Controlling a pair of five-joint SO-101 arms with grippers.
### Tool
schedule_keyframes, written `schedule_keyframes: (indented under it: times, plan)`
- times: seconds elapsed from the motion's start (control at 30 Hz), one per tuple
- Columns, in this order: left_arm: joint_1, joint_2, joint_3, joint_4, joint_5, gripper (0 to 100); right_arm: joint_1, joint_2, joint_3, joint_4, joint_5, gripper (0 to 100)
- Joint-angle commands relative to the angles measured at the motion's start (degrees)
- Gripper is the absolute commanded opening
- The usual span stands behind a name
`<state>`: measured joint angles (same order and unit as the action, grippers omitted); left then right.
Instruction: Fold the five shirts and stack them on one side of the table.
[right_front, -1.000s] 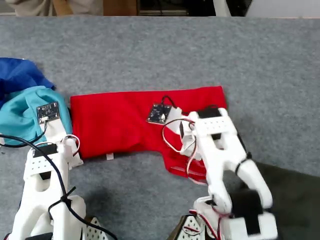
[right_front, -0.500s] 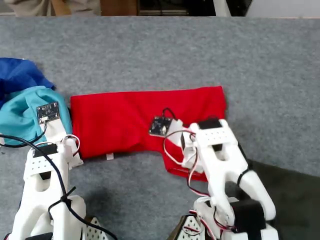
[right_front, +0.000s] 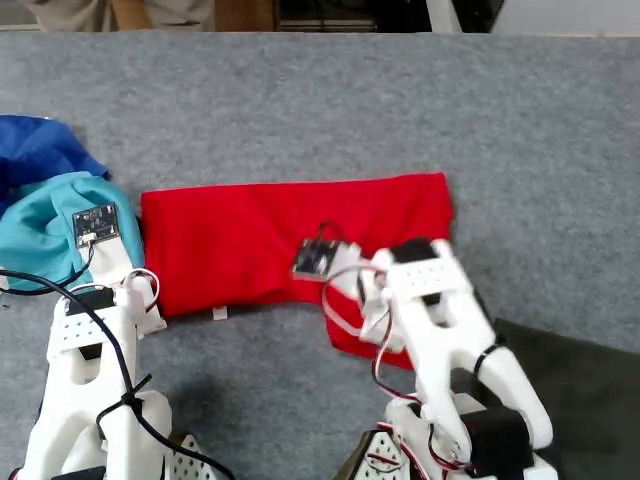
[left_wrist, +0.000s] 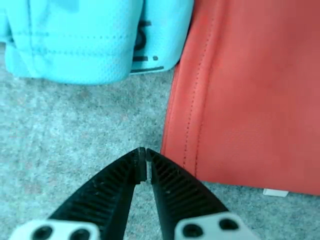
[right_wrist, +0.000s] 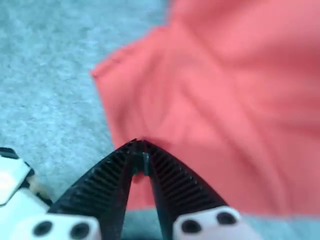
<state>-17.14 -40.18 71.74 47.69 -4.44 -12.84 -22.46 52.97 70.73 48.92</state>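
Observation:
A red shirt (right_front: 250, 240) lies folded into a long band across the middle of the grey table, and one flap of it reaches toward the front under the right arm (right_front: 430, 290). My right gripper (right_wrist: 140, 152) is shut, its tips pinching the edge of that red shirt (right_wrist: 225, 100) flap. My left gripper (left_wrist: 144, 162) is shut on nothing, over bare table just beside the hem of the red shirt (left_wrist: 240, 100). A teal shirt (right_front: 45, 235) lies bunched beyond the left arm (right_front: 95, 310).
A blue shirt (right_front: 35, 145) is heaped at the far left behind the teal shirt (left_wrist: 90, 40). A dark cloth (right_front: 570, 380) lies at the front right corner. The grey table (right_front: 400, 100) is bare at the back and right.
The right arm has drawn back toward the table's front over the red flap. The left arm has not moved.

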Motion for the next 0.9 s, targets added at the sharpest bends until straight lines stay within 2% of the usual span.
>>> schedule_keyframes:
  times: [0.0, 0.13, 0.3, 0.47, 0.6, 0.87]
  plan:
    - [-1.0, -1.5, -5.0, 4.7, -0.4, 2, 6.7, -4.2, -15.3, 6.9, 1.5, 0.5]
    - [0.2, -3.2, -15.8, 12.4, -0.1, 2, 9.8, -2.7, -28.4, 7.9, 1.3, 0.9]
    - [5.5, -3.4, -22.2, 11.8, 0.0, 2, 10.0, 11.6, -38.7, 5.2, -0.9, 0.9]
    - [10.6, -3.4, -17.0, 4.2, 0.1, 2, 10.9, 30.9, -48.3, -0.2, -4.0, 0.7]
    - [10.7, -3.4, -11.8, -1.4, 0.1, 2, 12.3, 44.7, -58.6, -0.4, -5.8, 0.6]
    - [10.6, -3.4, -5.1, -6.0, 0.0, 2, 14.1, 61.7, -82.0, 3.8, -7.2, 0.9]
